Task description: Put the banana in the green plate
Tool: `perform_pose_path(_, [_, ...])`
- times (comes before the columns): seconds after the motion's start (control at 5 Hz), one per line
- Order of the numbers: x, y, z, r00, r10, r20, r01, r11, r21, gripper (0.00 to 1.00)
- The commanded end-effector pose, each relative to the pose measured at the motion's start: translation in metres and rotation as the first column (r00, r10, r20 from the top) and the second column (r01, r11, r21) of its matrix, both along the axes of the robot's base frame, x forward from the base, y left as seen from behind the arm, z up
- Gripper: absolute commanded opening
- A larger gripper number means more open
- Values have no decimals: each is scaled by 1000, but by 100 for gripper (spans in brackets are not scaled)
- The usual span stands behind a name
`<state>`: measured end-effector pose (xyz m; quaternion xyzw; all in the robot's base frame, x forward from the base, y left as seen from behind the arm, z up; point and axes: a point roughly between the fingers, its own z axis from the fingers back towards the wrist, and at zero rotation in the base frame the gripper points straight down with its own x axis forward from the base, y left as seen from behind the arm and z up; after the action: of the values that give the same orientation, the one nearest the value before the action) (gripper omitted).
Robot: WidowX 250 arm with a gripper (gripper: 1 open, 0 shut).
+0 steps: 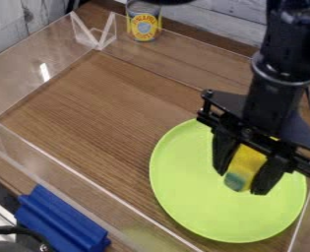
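Camera view: black gripper (pixel 249 175) clamps small yellow toy banana (pixel 247 166) over large round lime-green plastic plate (pixel 197 157), near its right rim; left plate half bare.
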<state>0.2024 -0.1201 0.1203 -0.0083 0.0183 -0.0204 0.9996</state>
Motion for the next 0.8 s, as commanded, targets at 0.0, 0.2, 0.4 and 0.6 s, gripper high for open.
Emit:
perform_pose_path(0.0, [15, 6, 4, 999, 33, 29, -32, 999, -23, 0])
perform_pose_path(0.2, [26, 13, 1, 997, 72, 34, -71, 997, -29, 0])
perform_pose_path(0.4, [33, 17, -1, 994, 108, 32, -107, 994, -37, 0])
perform_pose_path(0.6, [34, 17, 0, 992, 124, 28, -123, 991, -44, 0])
